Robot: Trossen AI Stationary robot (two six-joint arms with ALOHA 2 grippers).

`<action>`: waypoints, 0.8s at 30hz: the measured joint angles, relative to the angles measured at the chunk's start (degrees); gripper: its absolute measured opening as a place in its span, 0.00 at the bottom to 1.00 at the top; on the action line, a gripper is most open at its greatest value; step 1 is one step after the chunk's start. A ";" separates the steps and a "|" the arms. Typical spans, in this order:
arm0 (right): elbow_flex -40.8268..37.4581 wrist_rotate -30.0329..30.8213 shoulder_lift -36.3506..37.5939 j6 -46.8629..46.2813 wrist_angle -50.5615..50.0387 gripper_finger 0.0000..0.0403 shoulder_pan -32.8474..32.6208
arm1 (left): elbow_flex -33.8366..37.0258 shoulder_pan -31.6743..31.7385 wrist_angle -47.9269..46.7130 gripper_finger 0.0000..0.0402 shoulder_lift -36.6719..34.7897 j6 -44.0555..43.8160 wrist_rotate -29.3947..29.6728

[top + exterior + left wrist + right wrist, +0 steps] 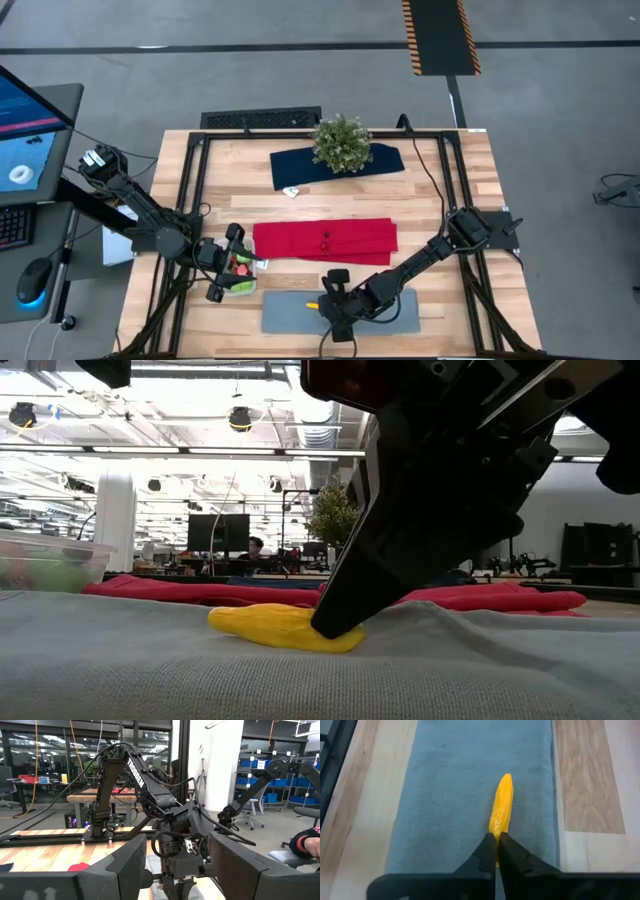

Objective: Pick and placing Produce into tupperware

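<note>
A long yellow produce piece (502,805) lies on the grey mat (385,310) near the table's front edge. My right gripper (496,845) is shut on its near end, also seen in the low view (340,622). The clear tupperware (243,272) stands left of the mat with green and red produce inside; its wall shows in the low view (50,565). My left gripper (222,268) hovers high over the tupperware, fingers open with nothing between them (175,865). My right gripper pinches the yellow piece's end nearest the wrist (496,831) between its two fingertips. The fingers slant down from the table's right and lie along the piece. The piece lies flat on the grey mat (285,628).
A red cloth (325,240) with tiny dark pieces on it lies behind the mat. Farther back are a dark blue cloth (300,168) and a bushy potted plant (341,143). A black frame (195,180) runs along the table's sides.
</note>
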State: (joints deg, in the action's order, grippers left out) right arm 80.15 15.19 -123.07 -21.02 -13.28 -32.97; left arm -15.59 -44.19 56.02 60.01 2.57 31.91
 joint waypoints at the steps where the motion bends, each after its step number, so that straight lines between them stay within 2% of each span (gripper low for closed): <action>1: 0.14 0.06 0.00 0.06 -0.10 0.09 0.00 | 0.00 0.00 0.01 0.51 0.00 -0.01 -0.01; 9: 4.25 3.30 0.06 2.07 -6.08 0.08 -0.07 | 0.02 0.00 0.01 0.51 -0.01 0.00 -0.01; 17: 8.42 10.58 0.17 3.94 -12.87 0.09 -0.15 | 0.02 -0.01 -0.02 0.51 -0.01 0.00 0.12; 24: 13.14 16.11 0.17 10.15 -13.89 0.07 0.10 | 0.02 0.01 -0.02 0.51 0.02 0.00 0.37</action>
State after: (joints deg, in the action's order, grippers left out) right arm 93.29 31.30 -122.89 -10.87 -27.16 -32.87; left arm -15.57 -44.18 56.01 60.03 2.57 32.27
